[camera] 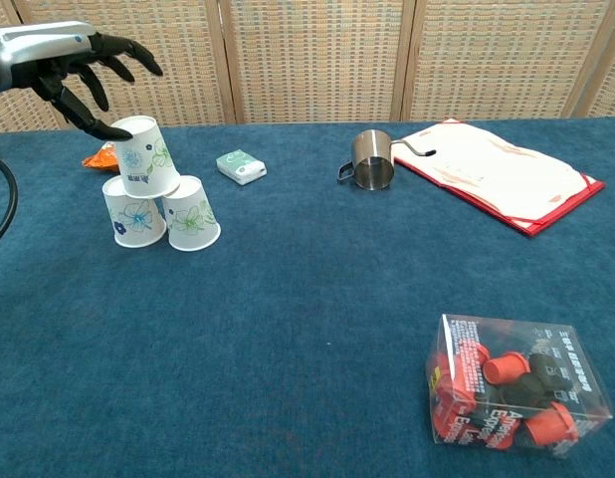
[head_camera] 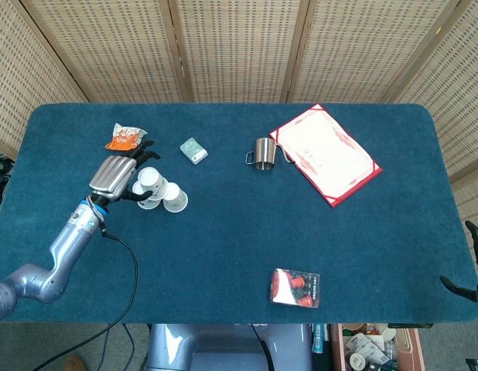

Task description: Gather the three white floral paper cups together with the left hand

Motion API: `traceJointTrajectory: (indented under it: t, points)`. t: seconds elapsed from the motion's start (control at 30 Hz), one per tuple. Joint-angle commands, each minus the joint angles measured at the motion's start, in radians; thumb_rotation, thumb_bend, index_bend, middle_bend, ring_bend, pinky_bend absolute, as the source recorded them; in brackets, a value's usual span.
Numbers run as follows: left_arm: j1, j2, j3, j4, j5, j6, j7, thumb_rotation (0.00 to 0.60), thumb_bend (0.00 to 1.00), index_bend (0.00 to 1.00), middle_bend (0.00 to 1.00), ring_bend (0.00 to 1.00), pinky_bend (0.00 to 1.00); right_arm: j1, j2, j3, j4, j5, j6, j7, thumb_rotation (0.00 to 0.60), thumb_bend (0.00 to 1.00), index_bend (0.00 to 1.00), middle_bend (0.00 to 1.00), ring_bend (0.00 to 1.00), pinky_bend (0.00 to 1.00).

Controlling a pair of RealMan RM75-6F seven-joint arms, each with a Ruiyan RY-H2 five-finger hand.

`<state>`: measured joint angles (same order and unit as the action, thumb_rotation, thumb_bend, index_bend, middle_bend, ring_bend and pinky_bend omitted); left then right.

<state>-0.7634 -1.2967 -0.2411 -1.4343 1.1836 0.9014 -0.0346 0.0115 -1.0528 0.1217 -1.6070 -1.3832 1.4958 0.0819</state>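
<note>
Cups sit together at the table's (camera: 307, 329) left side: two (camera: 133, 211) (camera: 192, 213) upside down side by side, the third cup (camera: 148, 156) on top, tilted. Left hand (camera: 64, 60), at 10 o'clock from it, has fingers spread and holds nothing; one fingertip (camera: 116, 130) reaches the top cup's rim.

left hand (camera: 64, 62): fingers spread, raised | right hand (head_camera: 477, 263): at frame edge
</note>
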Motion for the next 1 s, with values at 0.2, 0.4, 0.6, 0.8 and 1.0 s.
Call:
traceJointTrajectory:
  t: [0.2,0.4,0.6,0.8,1.0]
  points:
    - [0.129,0.102,-0.011,-0.099,0.067,0.209,-0.087,0.6,0.2,0.0,0.0,0.0,0.0,-0.003,0.001,-0.003,0.0,-0.007,0.004,0.003,0.6,0.0,0.0,0.0,0.0,0.0]
    - [0.359,0.193,0.039,-0.153,0.018,0.459,-0.08,0.6,0.18,0.0,0.0,0.0,0.0,-0.009,0.001,-0.009,-0.006,-0.022,0.019,0.002,0.6,0.0,0.0,0.0,0.0,0.0]
    - [0.541,0.28,0.164,-0.229,0.004,0.531,-0.053,0.6,0.17,0.0,0.0,0.0,0.0,-0.01,-0.008,-0.01,-0.005,-0.024,0.027,-0.031,0.6,0.0,0.0,0.0,0.0,0.0]
    - [0.634,0.289,0.229,-0.248,0.107,0.619,-0.061,0.6,0.17,0.0,0.0,0.0,0.0,-0.015,-0.01,-0.021,-0.026,-0.067,0.059,-0.06,0.6,0.0,0.0,0.0,0.0,0.0]
    - [0.664,0.279,0.245,-0.238,0.176,0.65,-0.083,0.6,0.17,0.0,0.0,0.0,0.0,-0.02,-0.013,-0.033,-0.044,-0.102,0.079,-0.089,0.6,0.0,0.0,0.0,0.0,0.0]
